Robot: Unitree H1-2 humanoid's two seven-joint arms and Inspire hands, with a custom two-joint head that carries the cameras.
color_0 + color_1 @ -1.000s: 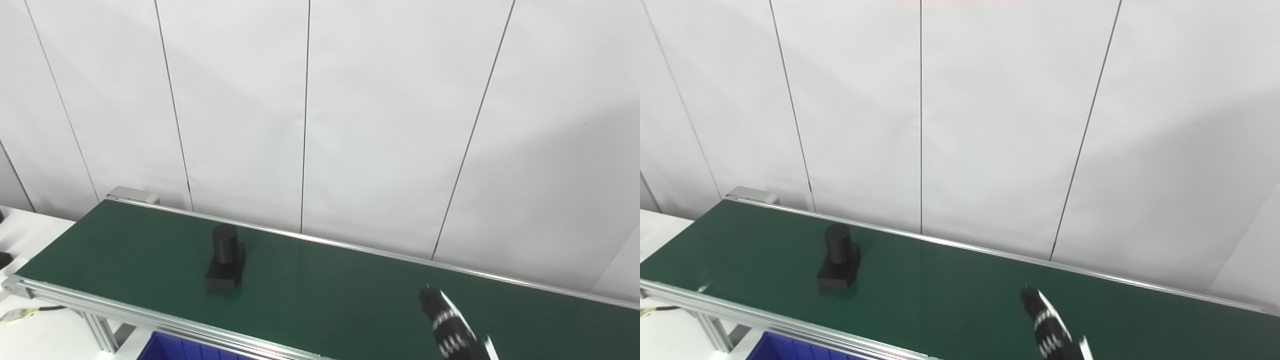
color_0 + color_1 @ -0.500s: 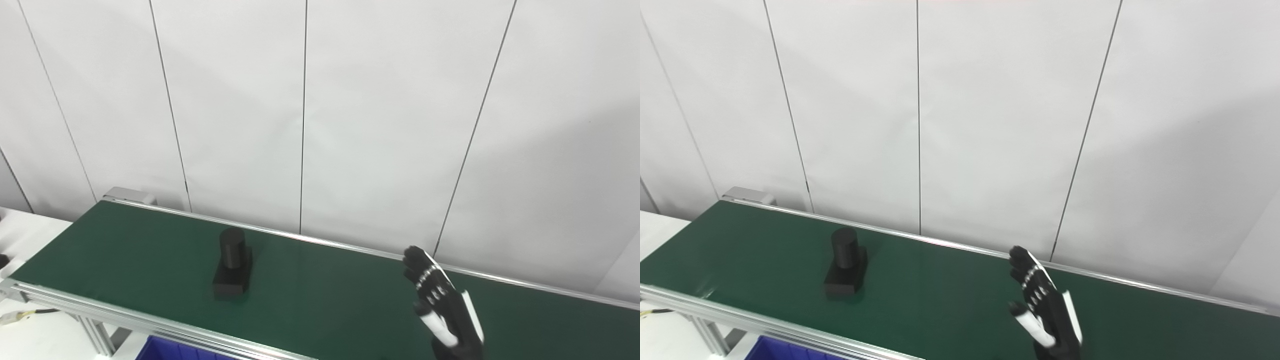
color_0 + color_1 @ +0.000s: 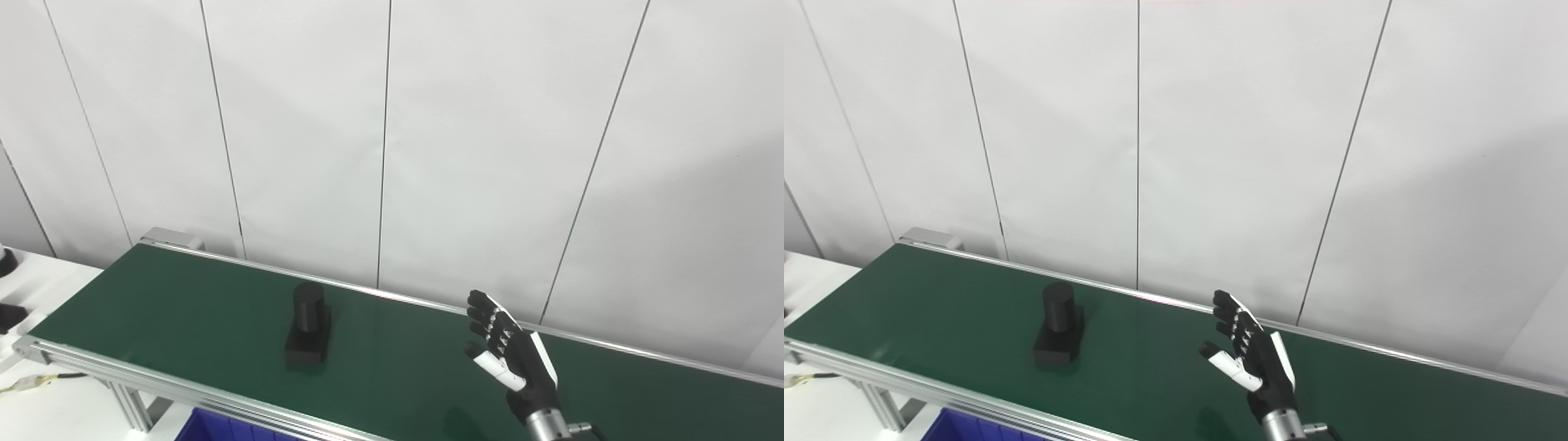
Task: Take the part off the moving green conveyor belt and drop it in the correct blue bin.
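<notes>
A black part (image 3: pixel 309 330), a short cylinder standing on a rectangular block, rests on the green conveyor belt (image 3: pixel 184 306) left of centre. My right hand (image 3: pixel 511 358) is raised above the belt, well to the right of the part, palm facing left. Its fingers are spread and it holds nothing. The same hand (image 3: pixel 1252 355) and part (image 3: pixel 1059 334) show in the right eye view. A corner of a blue bin (image 3: pixel 226 427) peeks out below the belt's front rail. My left hand is out of sight.
The belt's aluminium frame (image 3: pixel 141 383) runs along the front edge, with a white panelled wall (image 3: pixel 392 135) close behind. A white table (image 3: pixel 37 294) with small dark objects (image 3: pixel 7 315) lies at the far left.
My right hand rose from the bottom edge and moved left over the belt, fingers spread. The part travelled right along the belt. The camera shifted slightly.
</notes>
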